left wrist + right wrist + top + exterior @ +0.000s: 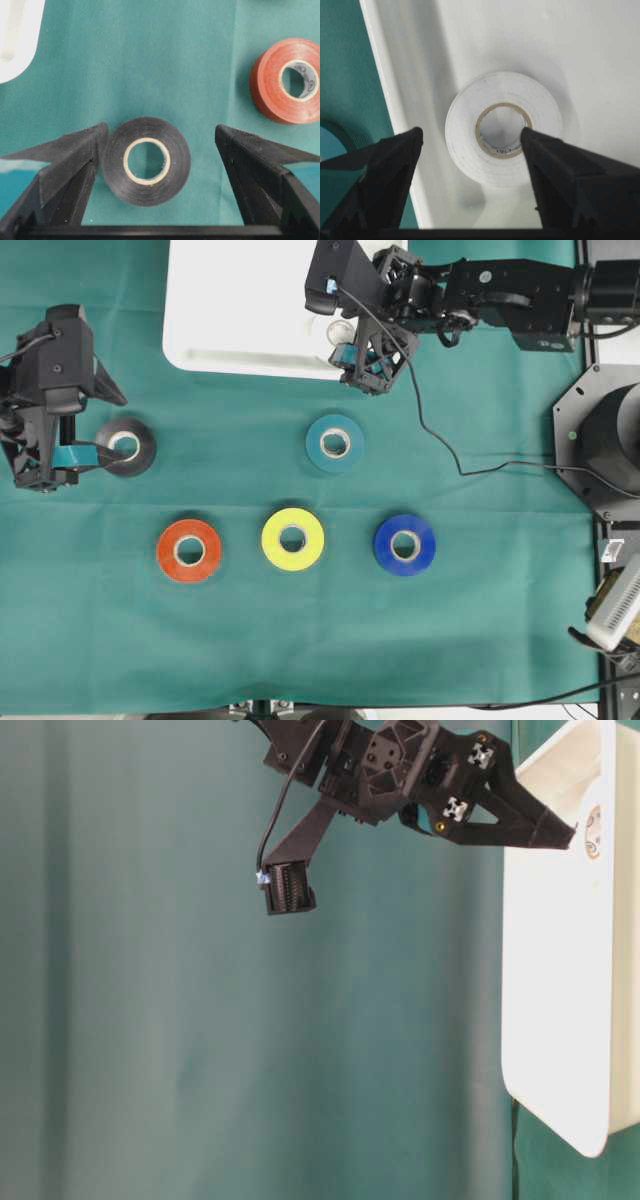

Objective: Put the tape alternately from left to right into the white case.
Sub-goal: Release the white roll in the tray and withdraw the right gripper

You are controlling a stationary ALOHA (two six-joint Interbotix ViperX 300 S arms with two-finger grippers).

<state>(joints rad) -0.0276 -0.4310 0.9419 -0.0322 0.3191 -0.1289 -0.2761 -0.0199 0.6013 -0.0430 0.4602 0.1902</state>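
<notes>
The black tape lies flat on the green cloth below the open fingers of my left gripper, and the left finger does not touch it. In the overhead view that gripper reaches the roll from the left. My right gripper stands open over the white case, near its front right corner. The white tape lies on the case floor under the jaws, not gripped. Teal, orange-red, yellow and blue rolls lie on the cloth.
A black cable trails from the right arm across the cloth toward the arm base at the right edge. In the table-level view the right gripper hangs over the case rim.
</notes>
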